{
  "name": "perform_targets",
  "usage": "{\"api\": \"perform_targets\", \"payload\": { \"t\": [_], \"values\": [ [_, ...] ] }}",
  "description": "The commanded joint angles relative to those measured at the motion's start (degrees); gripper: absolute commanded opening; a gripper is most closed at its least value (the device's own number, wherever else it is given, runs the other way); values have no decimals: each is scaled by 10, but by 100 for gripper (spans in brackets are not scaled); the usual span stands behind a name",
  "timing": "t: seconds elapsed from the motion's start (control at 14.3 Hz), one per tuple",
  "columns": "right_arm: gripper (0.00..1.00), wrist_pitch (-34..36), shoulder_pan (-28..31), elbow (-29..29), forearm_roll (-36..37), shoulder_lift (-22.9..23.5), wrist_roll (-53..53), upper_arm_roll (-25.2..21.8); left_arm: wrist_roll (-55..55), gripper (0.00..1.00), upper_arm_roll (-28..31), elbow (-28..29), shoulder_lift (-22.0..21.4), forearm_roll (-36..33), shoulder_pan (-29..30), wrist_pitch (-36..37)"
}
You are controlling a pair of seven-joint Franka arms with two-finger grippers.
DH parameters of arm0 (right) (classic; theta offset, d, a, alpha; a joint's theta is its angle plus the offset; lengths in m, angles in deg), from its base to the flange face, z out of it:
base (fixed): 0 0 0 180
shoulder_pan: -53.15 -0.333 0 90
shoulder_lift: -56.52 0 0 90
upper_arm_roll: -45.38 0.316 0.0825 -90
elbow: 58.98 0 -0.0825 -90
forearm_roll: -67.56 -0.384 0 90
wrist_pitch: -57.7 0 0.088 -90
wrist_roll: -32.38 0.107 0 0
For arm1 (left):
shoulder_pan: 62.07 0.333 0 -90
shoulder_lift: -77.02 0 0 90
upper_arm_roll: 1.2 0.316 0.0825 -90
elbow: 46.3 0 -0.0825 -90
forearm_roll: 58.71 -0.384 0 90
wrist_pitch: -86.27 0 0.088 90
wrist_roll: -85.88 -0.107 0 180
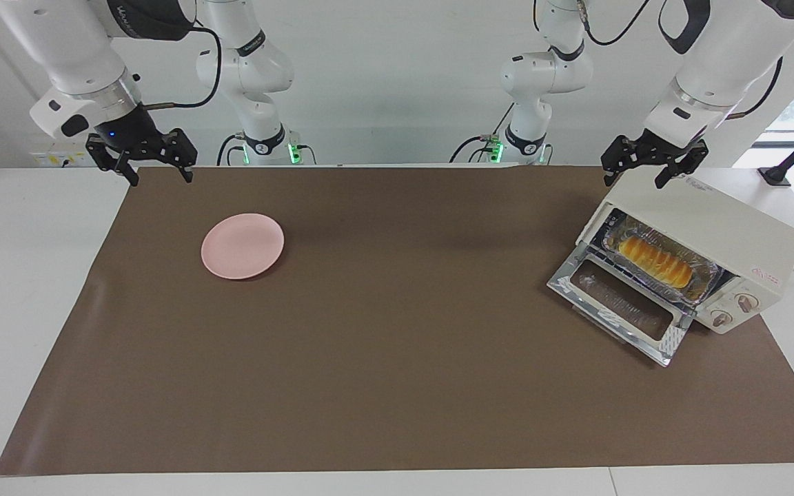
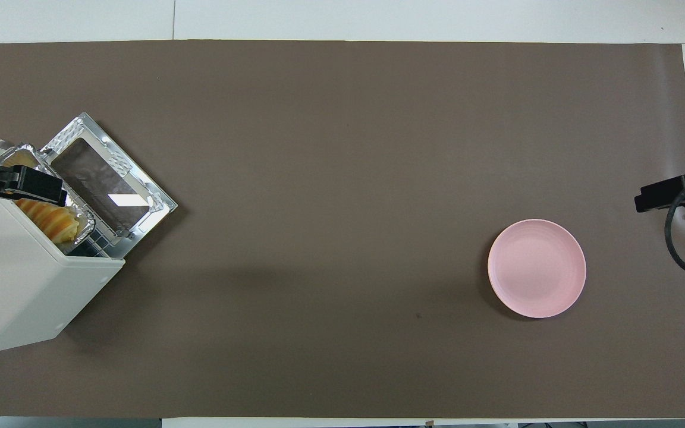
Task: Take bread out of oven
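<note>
The cream-white oven [image 1: 714,220] stands at the left arm's end of the table with its glass door [image 1: 621,303] dropped open. The golden ridged bread [image 1: 654,260] lies inside in a silver foil tray [image 1: 704,275] on the rack. In the overhead view the oven [image 2: 15,279] shows with the bread [image 2: 51,219] partly covered by my left gripper [image 2: 21,181]. My left gripper [image 1: 635,176] is open and empty, just above the oven's top edge over the opening. My right gripper [image 1: 161,176] is open and empty, raised over the mat's edge at the right arm's end.
A pink plate [image 1: 242,245] lies on the brown mat toward the right arm's end; it also shows in the overhead view [image 2: 537,268]. The oven's two knobs [image 1: 747,303] sit beside the opening. A black stand [image 1: 776,172] is on the white table next to the oven.
</note>
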Motion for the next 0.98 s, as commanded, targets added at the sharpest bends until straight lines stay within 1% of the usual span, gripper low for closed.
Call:
{"api": "perform_targets", "payload": {
  "t": [0.0, 0.35, 0.42, 0.49, 0.56, 0.63, 0.7, 0.77, 0.84, 0.91],
  "values": [
    [100, 1, 8, 6, 9, -7, -4, 7, 4, 100, -1, 8, -6, 10, 6, -10],
    [100, 1, 9, 6, 9, -7, -4, 7, 4, 100, 0, 26, -10, 5, 5, -24],
    [100, 1, 9, 6, 9, -7, -4, 7, 26, 100, 0, 20, -7, 1, 6, -31],
    [100, 1, 9, 5, 9, -7, -4, 7, 70, 100, 0, 18, -4, -13, 6, -56],
    [100, 1, 9, 6, 9, -7, -4, 7, 87, 100, 0, 12, 5, -18, 7, -59],
    [100, 1, 9, 6, 9, -7, -4, 7, 92, 100, 2, -9, 31, -25, 7, -52],
    [100, 1, 9, 6, 9, -7, -4, 7, 100, 100, 2, -36, 59, -47, 7, -50],
    [100, 2, 9, 6, 9, -7, -4, 7, 135, 100, 2, -57, 89, -71, 2, -51],
    [100, 1, 9, 6, 9, -7, -4, 7, 190, 100, 2, -79, 131, -103, -4, -57],
    [100, 1, 9, 6, 9, -7, -4, 7, 240, 100, 0, -97, 164, -129, -13, -66]
  ]
}}
